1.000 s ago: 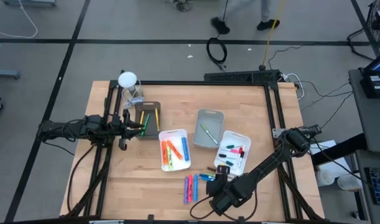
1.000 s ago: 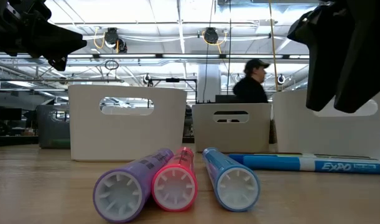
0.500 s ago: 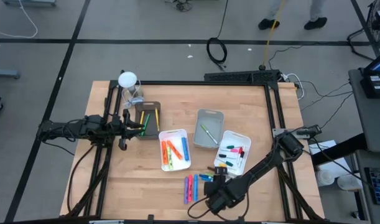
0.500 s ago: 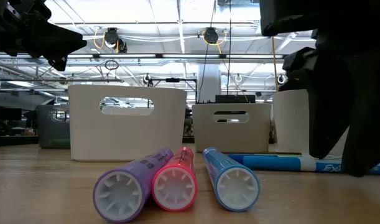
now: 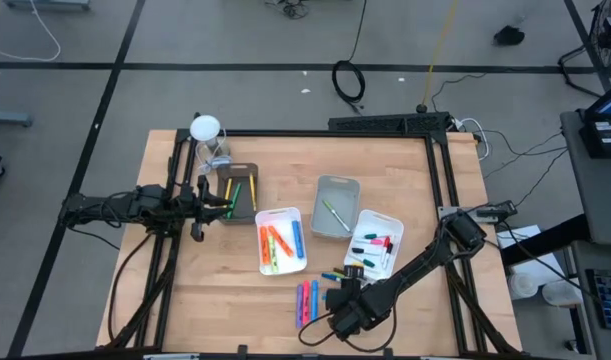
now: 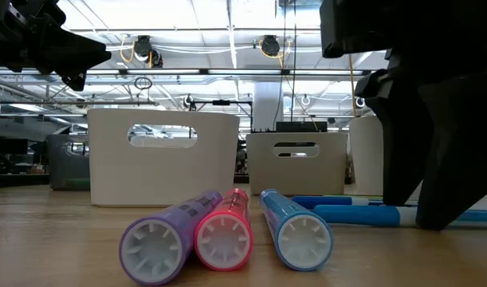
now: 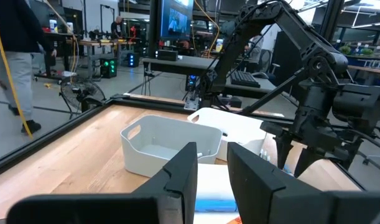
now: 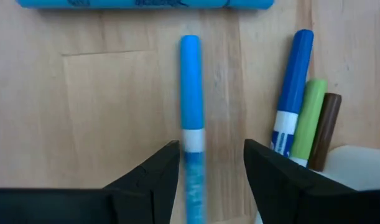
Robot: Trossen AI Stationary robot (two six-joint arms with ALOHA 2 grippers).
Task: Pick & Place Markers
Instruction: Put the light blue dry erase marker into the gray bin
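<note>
Spreading out beneath me, the wooden worktop (image 5: 185, 290) carries everything, and I place it all from the white tray (image 5: 281, 240) at its middle. My right arm reaches in low from the worktop's right edge, and my right claw (image 5: 347, 303) hangs close over the boards just off the white tray's near right corner. Its fingers (image 8: 153, 176) stand apart, straddling a light blue marker (image 8: 190, 93) that lies flat on the wood; neither finger touches it. My left arm waits out to the left of the white tray, its left claw (image 5: 207, 203) level with the brown tray (image 5: 239, 193); the fingers (image 7: 180, 174) stand only a little apart with nothing between them.

The white tray holds orange, green and blue markers (image 5: 276, 243). To its right sit a grey tray (image 5: 335, 206) with a green marker inside, and a second white tray (image 5: 376, 241) with several dark and red ones.

Just in front of the white tray, three markers (image 5: 305, 300) lie side by side, purple, pink and blue, their caps (image 6: 224, 237) facing the worktop's near edge. Beside my right claw lie a darker blue marker (image 8: 293, 87), a green one (image 8: 309, 118) and a brown one (image 8: 326, 127), touching in a row.
</note>
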